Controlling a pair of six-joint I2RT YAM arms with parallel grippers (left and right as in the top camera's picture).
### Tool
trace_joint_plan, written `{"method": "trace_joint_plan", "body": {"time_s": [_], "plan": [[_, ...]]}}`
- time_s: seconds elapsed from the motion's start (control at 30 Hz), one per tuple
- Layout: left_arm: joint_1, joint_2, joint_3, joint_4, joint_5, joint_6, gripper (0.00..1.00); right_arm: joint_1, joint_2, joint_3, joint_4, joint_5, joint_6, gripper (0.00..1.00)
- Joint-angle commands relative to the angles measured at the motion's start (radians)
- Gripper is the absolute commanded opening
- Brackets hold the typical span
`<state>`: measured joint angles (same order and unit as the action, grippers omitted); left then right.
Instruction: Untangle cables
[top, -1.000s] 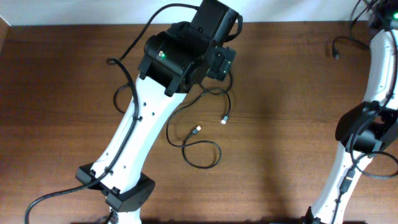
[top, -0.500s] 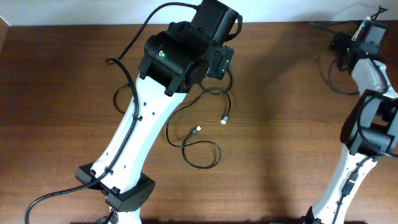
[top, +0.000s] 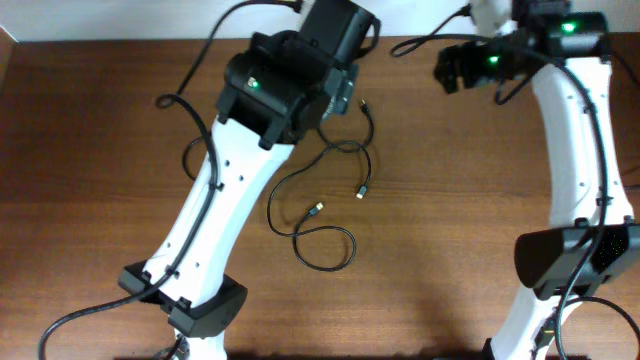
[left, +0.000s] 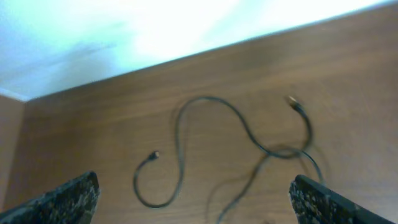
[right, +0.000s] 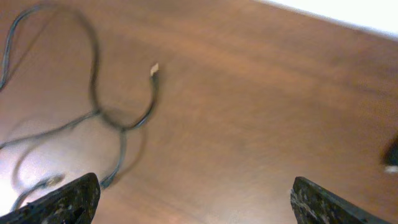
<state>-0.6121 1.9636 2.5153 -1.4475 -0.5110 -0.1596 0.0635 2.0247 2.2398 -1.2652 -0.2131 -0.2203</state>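
Thin black cables (top: 345, 147) lie loose on the wood table (top: 110, 130), a bit left of ctr. The cords cross over each other in the middle, and one round loop (top: 352, 248) sits nearest the arm bases. Three ends show from overhead. A gold-tipped plug (top: 315, 208) lies within the tangle and a silver-tipped plug (top: 362, 191) is near it on the right. A third plug (top: 362, 102) is at the far side, close to the left arm's black wrist housing (top: 285, 85), which hangs over the tangle's upper left part.

Left wrist cam (blurry) looks down on the cords, w/ the white wall (left: 124, 31) beyond the table edge. The left gripper (left: 196, 202) is spread wide, its speckled fingertips (left: 68, 199) in the lower corners of the frame. A strand runs down between them but nothing is pinched.

The right arm (top: 575, 140) reaches up the right side and bends in along the far edge, well apart from the cables. The right gripper (right: 193, 199) is likewise agape and holds nothing. In its view (also soft) the cords sit off to the left, one pale plug tip pointing up.
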Motion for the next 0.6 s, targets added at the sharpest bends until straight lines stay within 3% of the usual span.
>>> {"method": "trace_joint_plan", "body": {"time_s": [0.0,0.13,0.23,0.33,0.5,0.57], "plan": [[0.169,-0.03,0.003,0.02,-0.184,-0.164,0.99,0.073,-0.004,-0.018,-0.034,-0.019,-0.007,0.98],[0.41,-0.06,0.003,0.021,-0.094,-0.195,0.99,0.179,-0.004,-0.021,-0.145,-0.024,0.019,0.97],[0.485,-0.06,0.003,0.02,-0.023,-0.192,0.99,0.291,-0.004,-0.037,-0.291,-0.061,0.014,0.97],[0.486,-0.06,0.003,0.029,-0.024,-0.191,0.99,0.399,-0.004,-0.128,-0.285,-0.068,-0.036,0.98],[0.497,-0.06,0.003,0.029,-0.031,-0.158,0.99,0.588,-0.004,-0.478,-0.106,-0.072,-0.038,0.98],[0.52,-0.06,0.003,0.025,-0.026,-0.158,0.99,0.661,-0.004,-0.523,-0.085,-0.072,-0.038,0.98]]}}
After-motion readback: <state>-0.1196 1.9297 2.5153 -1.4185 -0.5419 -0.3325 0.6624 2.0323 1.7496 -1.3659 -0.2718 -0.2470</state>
